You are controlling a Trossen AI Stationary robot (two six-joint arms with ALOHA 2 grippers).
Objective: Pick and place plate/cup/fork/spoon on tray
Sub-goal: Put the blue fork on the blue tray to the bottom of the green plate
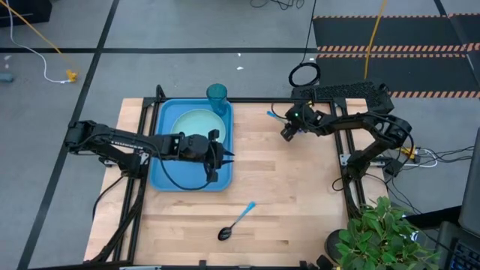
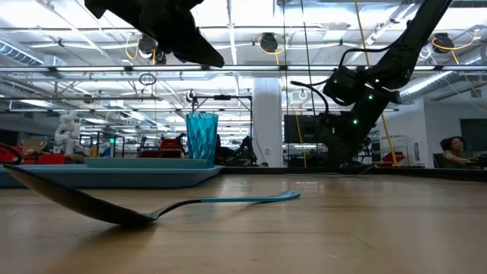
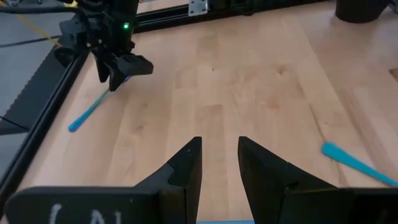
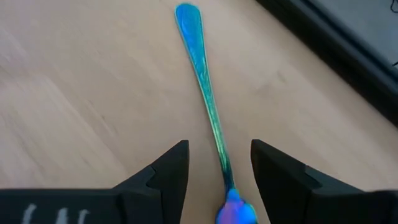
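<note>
On the left of the wooden surface (image 1: 300, 187), the blue tray (image 1: 166, 176) holds the mint-green plate (image 1: 191, 124), partly hidden beneath the left arm. The teal cup (image 1: 217, 97) stands at the tray's far corner. The left gripper (image 1: 223, 157) hovers over the tray's right edge, fingers (image 3: 186, 171) narrowly parted and empty. The spoon (image 1: 236, 223) lies near the front edge, well apart from the tray. Farther right, the right gripper (image 4: 219, 163) sits low over the fork (image 4: 208, 99), fingers partly open either side of its handle; the fork's head is cut off in the wrist view.
</note>
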